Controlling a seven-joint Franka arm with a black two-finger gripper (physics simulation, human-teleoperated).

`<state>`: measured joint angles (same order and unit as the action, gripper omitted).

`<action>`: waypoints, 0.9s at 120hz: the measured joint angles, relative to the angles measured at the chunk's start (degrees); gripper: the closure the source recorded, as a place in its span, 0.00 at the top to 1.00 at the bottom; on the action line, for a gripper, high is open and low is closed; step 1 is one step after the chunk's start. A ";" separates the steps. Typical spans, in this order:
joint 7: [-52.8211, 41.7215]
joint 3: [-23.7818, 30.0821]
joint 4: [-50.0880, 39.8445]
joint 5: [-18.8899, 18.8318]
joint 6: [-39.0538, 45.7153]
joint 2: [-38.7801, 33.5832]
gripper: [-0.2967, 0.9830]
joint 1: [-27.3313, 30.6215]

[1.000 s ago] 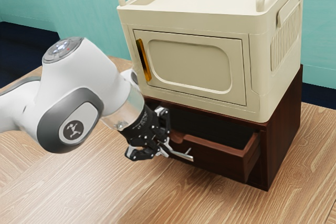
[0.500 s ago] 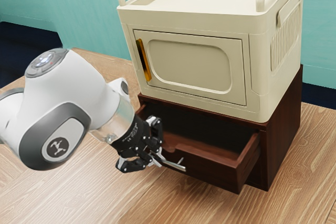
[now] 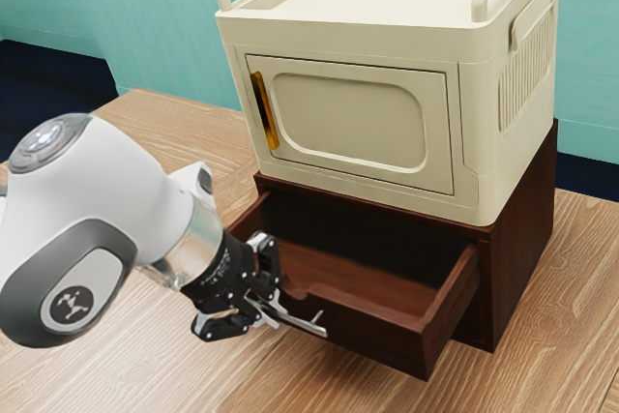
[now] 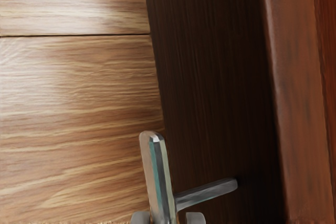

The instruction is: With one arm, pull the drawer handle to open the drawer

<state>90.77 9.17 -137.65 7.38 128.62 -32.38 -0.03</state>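
My gripper is closed around the metal bar handle, one fingertip on each side of the bar, with its free end and a mounting post reaching out past my grasp. Just beyond my fingertips is the dark wooden drawer, which stands well out of its cabinet, its inside showing behind the front panel. Above and beyond my hand, the cream cabinet sits on top of the wooden one; the wood-grain surface spreads beneath me. I judge this to be the pulling step, with the opening largely made; what remains would be a little more draw straight away from the cabinet, then an easy release. The main risk is slipping: the bar is slim and smooth, so a tug that outruns my grip could let it slide from between my fingertips. If I pull askew, the drawer could twist and bind against its sides, since my hold looks off-centre on the front. Pulling too hard near the end of its travel could drag the whole stack or wrench the drawer loose, and opening up while still pressing sideways could snag the handle.
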 joint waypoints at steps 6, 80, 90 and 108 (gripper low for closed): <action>0.01 0.15 -0.19 0.13 0.02 -0.31 0.20 -0.03; 0.07 0.79 -4.73 1.24 -0.01 -6.12 0.20 -0.08; 0.07 0.81 -5.31 1.34 -0.04 -6.71 0.21 -0.06; 0.09 0.97 -6.27 1.61 -0.08 -7.76 0.21 -0.06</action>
<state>90.86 10.14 -143.92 8.98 128.55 -40.14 -0.08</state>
